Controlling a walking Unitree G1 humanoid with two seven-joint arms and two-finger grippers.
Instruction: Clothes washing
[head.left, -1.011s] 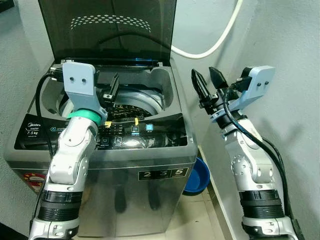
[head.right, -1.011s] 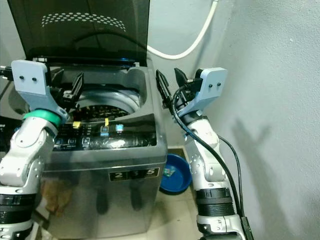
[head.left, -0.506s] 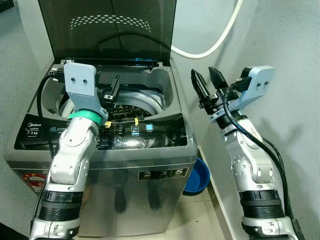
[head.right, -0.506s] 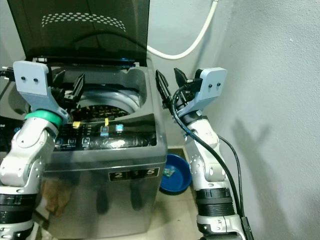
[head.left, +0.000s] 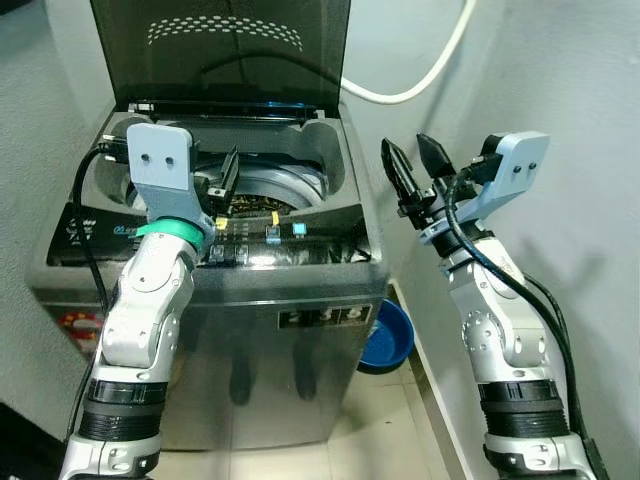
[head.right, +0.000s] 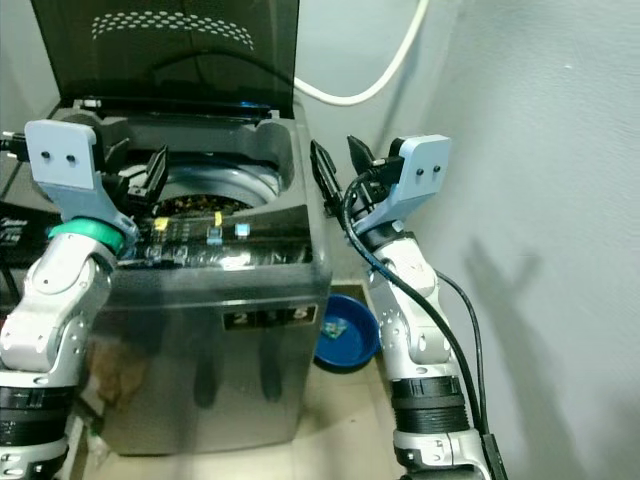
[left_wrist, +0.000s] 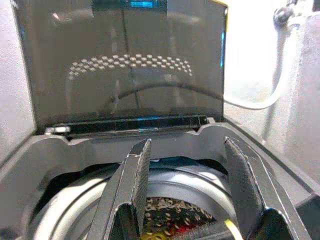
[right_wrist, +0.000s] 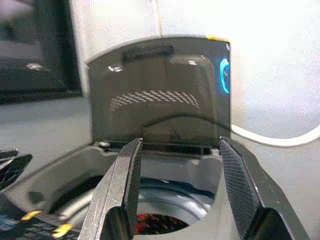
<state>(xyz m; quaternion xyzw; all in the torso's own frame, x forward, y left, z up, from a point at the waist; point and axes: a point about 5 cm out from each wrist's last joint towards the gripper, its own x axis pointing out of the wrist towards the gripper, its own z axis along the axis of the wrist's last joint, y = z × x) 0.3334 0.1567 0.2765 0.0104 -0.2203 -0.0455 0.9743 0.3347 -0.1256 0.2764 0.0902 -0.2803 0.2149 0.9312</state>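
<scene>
The left gripper (head.left: 215, 178) is held with its fingers spread wide and empty above the front rim of the washing machine (head.left: 290, 300), and the right gripper (head.left: 415, 170) is likewise held wide apart and empty, in the air just beside the machine's right wall. The lid (head.left: 235, 50) is stood upright, so the drum (left_wrist: 165, 187) is left open from above. A dark patterned load of clothes (left_wrist: 172, 220) is seen low inside the drum. The step in hand is judged to be backing away from the machine with the lid left open. If it is to be shut later, the lid is best caught by its top edge and lowered gently, with fingers kept clear of the control panel (head.left: 270, 245). A blue basin (head.left: 388, 335) is set on the floor at the machine's right.
</scene>
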